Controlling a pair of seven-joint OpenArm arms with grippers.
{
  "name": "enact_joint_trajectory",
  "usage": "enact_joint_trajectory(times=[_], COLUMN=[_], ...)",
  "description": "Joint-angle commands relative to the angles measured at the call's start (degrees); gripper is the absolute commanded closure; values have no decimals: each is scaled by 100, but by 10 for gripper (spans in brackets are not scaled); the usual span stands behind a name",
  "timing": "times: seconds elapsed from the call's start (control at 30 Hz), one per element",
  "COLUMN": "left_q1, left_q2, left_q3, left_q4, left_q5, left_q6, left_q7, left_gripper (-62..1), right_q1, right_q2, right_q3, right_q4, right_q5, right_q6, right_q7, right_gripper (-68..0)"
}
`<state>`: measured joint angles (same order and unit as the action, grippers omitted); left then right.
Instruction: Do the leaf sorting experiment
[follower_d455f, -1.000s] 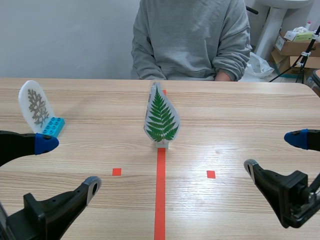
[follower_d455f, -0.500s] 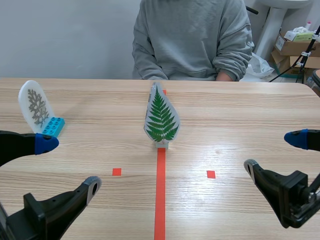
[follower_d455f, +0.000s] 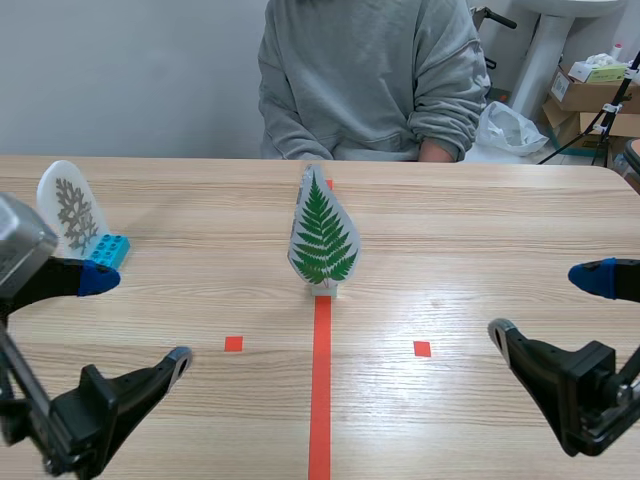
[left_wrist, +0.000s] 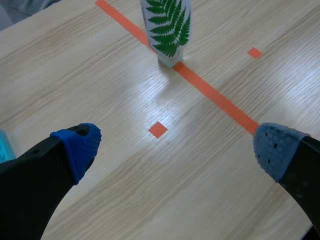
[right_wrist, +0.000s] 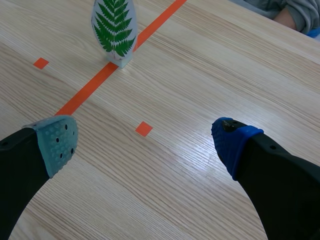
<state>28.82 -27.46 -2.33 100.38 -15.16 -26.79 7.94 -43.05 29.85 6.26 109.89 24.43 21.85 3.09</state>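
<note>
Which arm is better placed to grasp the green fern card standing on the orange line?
Probably left. The left gripper, open, has the fern card ahead, about midway between its fingers. The right gripper, also open, has the card ahead but off toward one finger's side.

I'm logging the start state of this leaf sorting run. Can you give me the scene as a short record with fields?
green fern card: standing on the orange centre line of the table
grey leaf card: standing on a blue brick, far side, toward the left arm
left gripper: open, holding nothing
right gripper: open, holding nothing
person: seated across from the robot
</note>
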Motion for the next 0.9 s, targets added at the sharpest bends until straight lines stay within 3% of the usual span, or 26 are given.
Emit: enact_joint_trajectory(times=[0.0,0.23,0.47,0.57,0.73,0.87], left_q1=[-505,-2787,-4642,-5145,-5530,-5532], left_q2=[15,151,1204,1683,2214,2361], left_q3=[212,1486,2430,2629,2745,2745], left_q4=[-332,-2321,-4387,-5121,-5753,-5823], left_q5=[-4,323,1025,1207,1333,1397], left_q6=[-46,-129,-79,94,199,199], left_q7=[-129,-538,-848,-951,-986,-984], left_gripper=[-623,-623,-623,-623,-623,-623], right_q1=[35,35,35,35,35,35], right_q2=[-2,-2,-2,-2,-2,-2], right_q3=[52,52,52,52,52,52], right_q4=[74,74,74,74,74,74], right_q5=[20,20,20,20,22,22], right_q6=[4,4,4,4,7,7], right_q7=[68,68,68,68,70,68], right_gripper=[-547,-547,-547,-547,-547,-547])
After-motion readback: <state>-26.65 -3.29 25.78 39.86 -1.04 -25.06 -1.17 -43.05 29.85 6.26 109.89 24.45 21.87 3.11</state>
